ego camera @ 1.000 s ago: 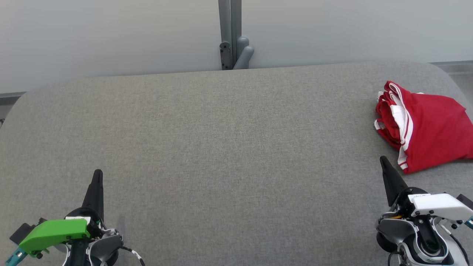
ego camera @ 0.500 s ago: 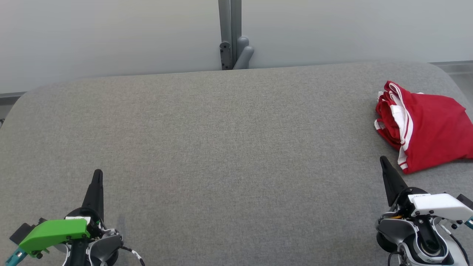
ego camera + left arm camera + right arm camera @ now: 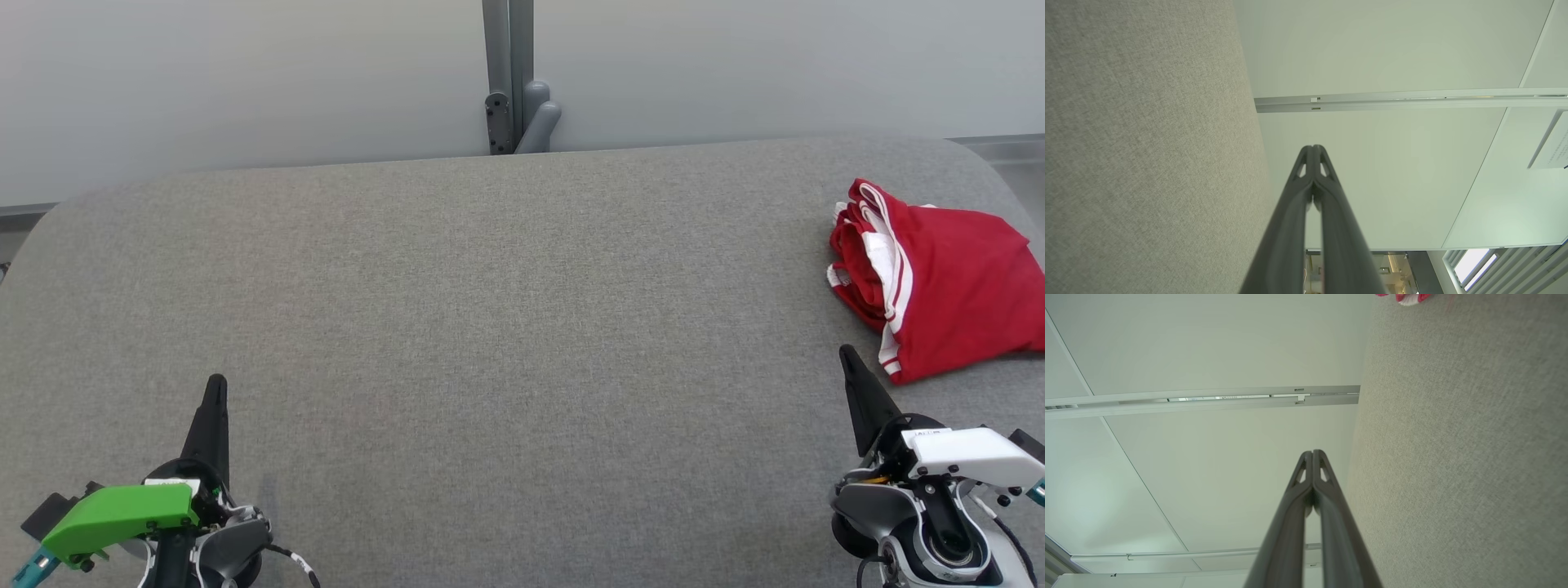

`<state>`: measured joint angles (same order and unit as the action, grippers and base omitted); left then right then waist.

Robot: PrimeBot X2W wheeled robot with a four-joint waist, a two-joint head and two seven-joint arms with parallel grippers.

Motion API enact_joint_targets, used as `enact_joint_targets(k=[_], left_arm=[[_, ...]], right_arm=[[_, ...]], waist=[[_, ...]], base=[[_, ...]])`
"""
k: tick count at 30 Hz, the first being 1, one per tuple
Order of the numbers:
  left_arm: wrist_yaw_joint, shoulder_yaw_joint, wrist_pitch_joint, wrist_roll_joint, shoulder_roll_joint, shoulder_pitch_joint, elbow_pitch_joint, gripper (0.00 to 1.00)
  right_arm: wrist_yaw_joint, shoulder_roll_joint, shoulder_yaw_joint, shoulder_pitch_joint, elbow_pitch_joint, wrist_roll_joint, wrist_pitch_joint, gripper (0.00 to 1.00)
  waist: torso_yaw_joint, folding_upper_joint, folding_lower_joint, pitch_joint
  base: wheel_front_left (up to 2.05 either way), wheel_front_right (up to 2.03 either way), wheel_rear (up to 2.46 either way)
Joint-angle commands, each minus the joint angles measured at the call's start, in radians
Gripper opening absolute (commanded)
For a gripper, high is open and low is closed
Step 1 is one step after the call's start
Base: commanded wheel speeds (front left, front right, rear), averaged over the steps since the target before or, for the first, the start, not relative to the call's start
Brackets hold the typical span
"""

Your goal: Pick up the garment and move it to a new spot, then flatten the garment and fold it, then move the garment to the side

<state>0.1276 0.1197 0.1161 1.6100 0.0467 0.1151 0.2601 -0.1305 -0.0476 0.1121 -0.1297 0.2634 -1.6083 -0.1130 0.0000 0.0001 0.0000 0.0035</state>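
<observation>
Garment [image 3: 939, 278]: red with white stripes and trim, folded into a compact, layered bundle, not spread flat. Lying on the grey fabric surface [image 3: 490, 286] at its right edge, nearer the far right corner than the near one, partly cut off by the head view's border. Held by nothing. Just on the near side of the bundle, close to the surface's near right corner, right gripper [image 3: 846, 351]: dark fingers pressed together tip to tip, nothing between them, tip near the bundle's near hem but apart from it. In the right wrist view, same gripper [image 3: 1313, 452] closed and pointing toward the pale wall, with a sliver of the garment [image 3: 1408, 297] at the top border. Well apart, by the near left corner, left gripper [image 3: 215, 384] under a green housing [image 3: 114, 510], likewise closed and empty, fingers meeting at the tips in the left wrist view [image 3: 1313, 148]. Beyond the far edge, pale wall panels [image 3: 245, 82] and a grey post [image 3: 508, 73] at mid-width.
</observation>
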Motion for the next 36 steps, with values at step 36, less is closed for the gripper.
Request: enact_joint_targets(k=[36], left_arm=[[0.007, 0.001, 0.003, 0.002, 0.007, 0.014, -0.004, 0.00]], right_arm=[[0.000, -0.005, 0.001, 0.007, -0.004, -0.006, -0.003, 0.00]], waist=[[0.000, -0.0001, 0.0000, 0.000]], base=[[0.00, 0.00, 0.00]])
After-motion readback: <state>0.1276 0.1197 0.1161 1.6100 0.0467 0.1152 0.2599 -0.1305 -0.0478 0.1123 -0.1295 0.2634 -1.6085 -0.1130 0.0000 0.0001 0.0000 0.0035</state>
